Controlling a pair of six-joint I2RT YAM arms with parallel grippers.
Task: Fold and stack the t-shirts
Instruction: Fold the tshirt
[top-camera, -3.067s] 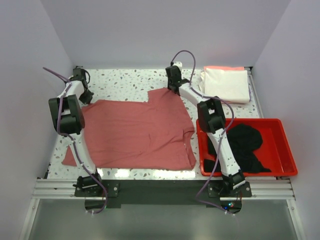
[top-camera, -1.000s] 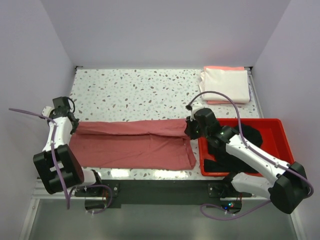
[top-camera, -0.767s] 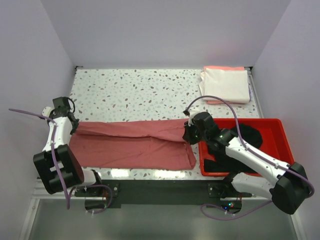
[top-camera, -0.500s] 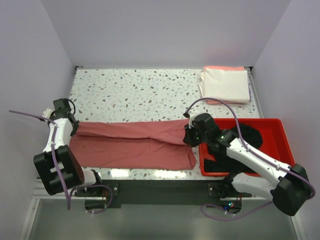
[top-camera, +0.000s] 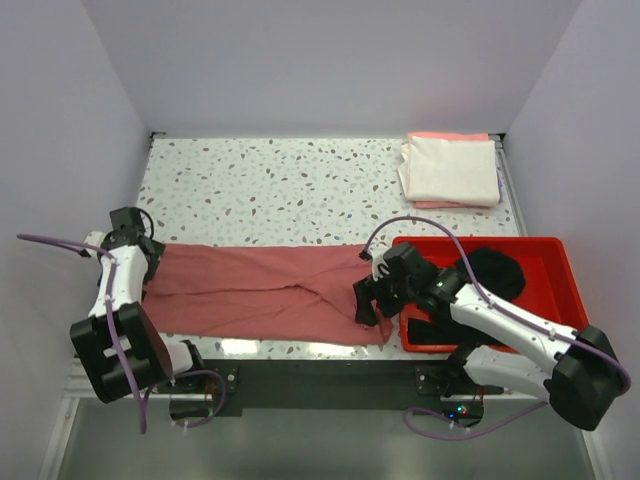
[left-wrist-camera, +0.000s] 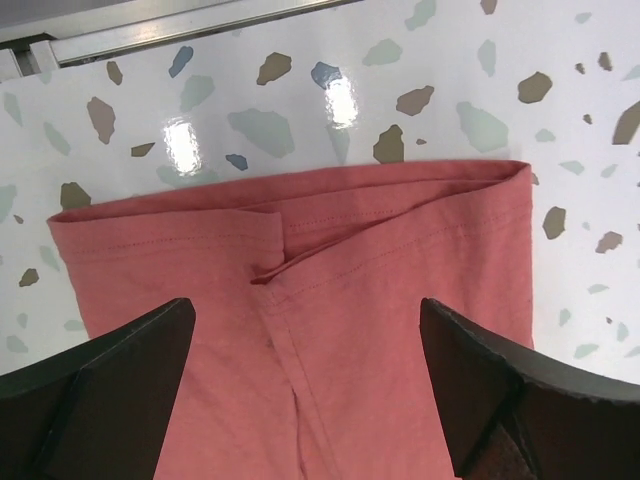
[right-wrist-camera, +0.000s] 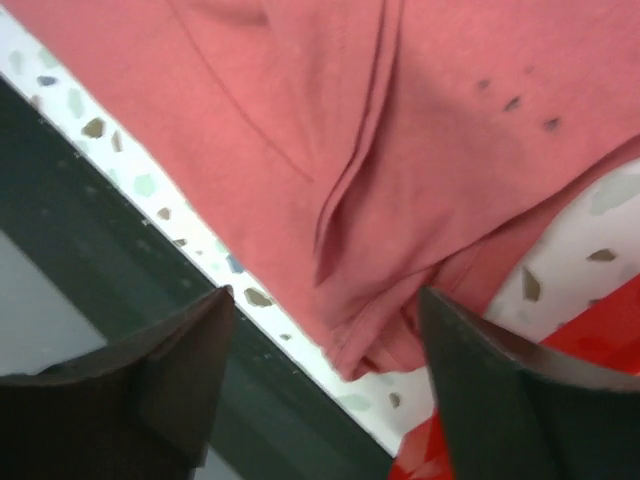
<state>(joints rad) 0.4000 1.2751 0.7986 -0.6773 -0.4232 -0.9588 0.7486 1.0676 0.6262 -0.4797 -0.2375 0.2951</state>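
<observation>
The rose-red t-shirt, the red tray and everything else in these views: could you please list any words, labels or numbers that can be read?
None: no view shows readable text. The rose-red t-shirt is plain, with no label along the seams that show; the red tray, the black t-shirt, the cream-white t-shirt and the speckled table carry no print.

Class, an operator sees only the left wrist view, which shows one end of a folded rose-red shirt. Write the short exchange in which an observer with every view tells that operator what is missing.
Operator: Where does this shirt end on the other side?
Observer: The dusty rose-red cloth t-shirt lies as a long folded band, with its other end beside the rigid red plastic tray.
Operator: Is the right arm gripping that end?
Observer: No. The right fingers stand open over it, with nothing between them.
</observation>
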